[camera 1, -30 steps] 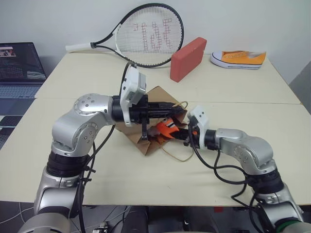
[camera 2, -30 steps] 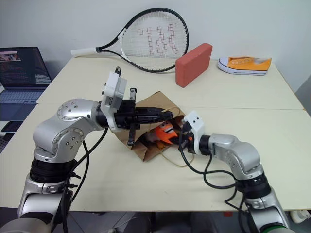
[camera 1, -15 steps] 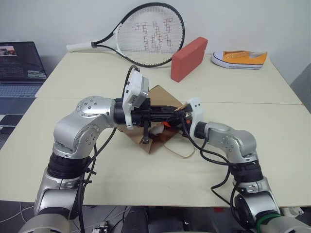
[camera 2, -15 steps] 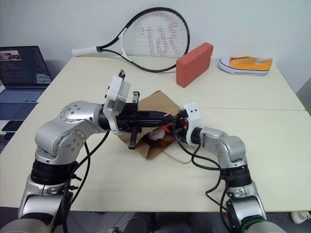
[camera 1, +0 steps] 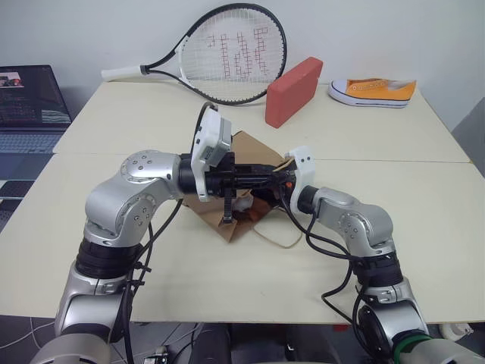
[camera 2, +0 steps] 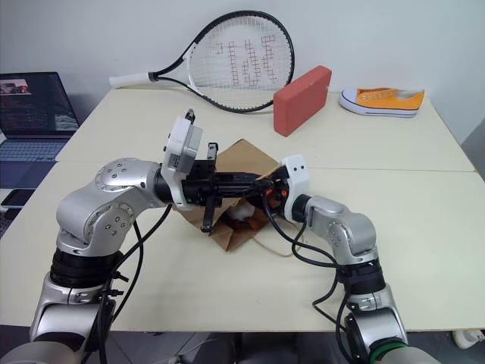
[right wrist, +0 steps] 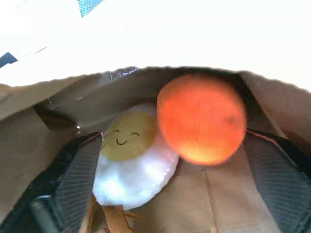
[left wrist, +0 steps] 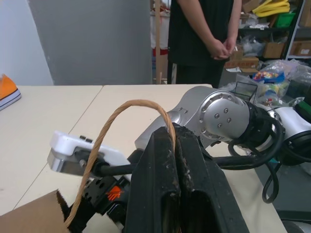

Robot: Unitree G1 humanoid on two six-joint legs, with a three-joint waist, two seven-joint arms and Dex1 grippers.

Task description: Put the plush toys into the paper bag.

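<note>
- A brown paper bag (camera 1: 244,152) lies on its side on the desk (camera 1: 424,227), mouth held open.
- Inside the bag rest a white egg toy (right wrist: 131,165) with yellow smiling yolk and an orange toy (right wrist: 201,119), touching.
- The left gripper (left wrist: 175,160), level, has its jaws pressed together on the bag's cord handle (left wrist: 124,109).
- The right gripper (right wrist: 165,194) sits at the bag's mouth, jaws spread, empty.

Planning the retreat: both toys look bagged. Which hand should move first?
Right. The right hand is open inside the paper bag, egg toy and orange toy loose ahead of it. The left hand is shut on the bag's handle, holding the mouth open.
</note>
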